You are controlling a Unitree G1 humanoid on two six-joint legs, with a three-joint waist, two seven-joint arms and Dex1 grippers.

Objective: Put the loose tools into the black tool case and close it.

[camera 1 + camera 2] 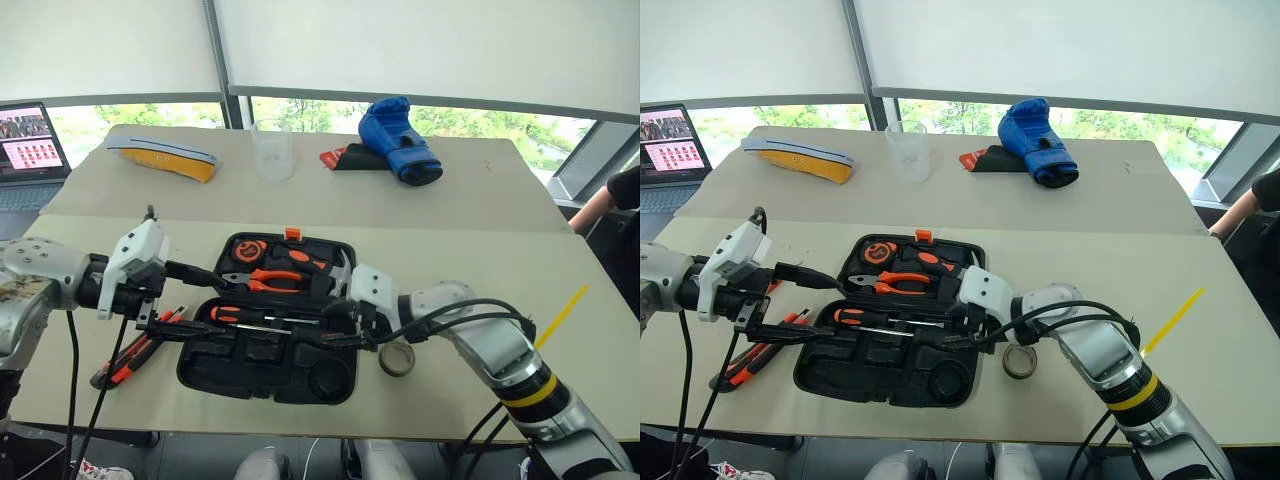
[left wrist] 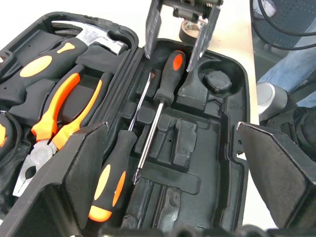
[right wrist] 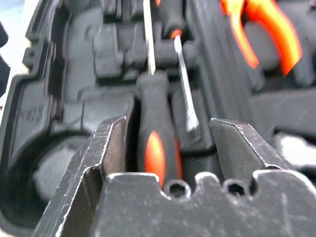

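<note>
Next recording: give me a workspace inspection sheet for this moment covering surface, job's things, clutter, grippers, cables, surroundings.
Surface: beige table.
Job's things: black tool case lies open; two screwdrivers lie in its near half; tape roll sits on the table right of the case; utility knife and slim tester lie left of it.
Clutter: blue boxing glove, clear cup, yellow object at the far side.
Grippers: left gripper open over the case's left edge; right gripper open astride a screwdriver handle.
Cables: black ones along both arms.
Surroundings: laptop, windows, a person's arm.

Beige table (image 1: 480,250) under open tool case (image 1: 270,360)
</note>
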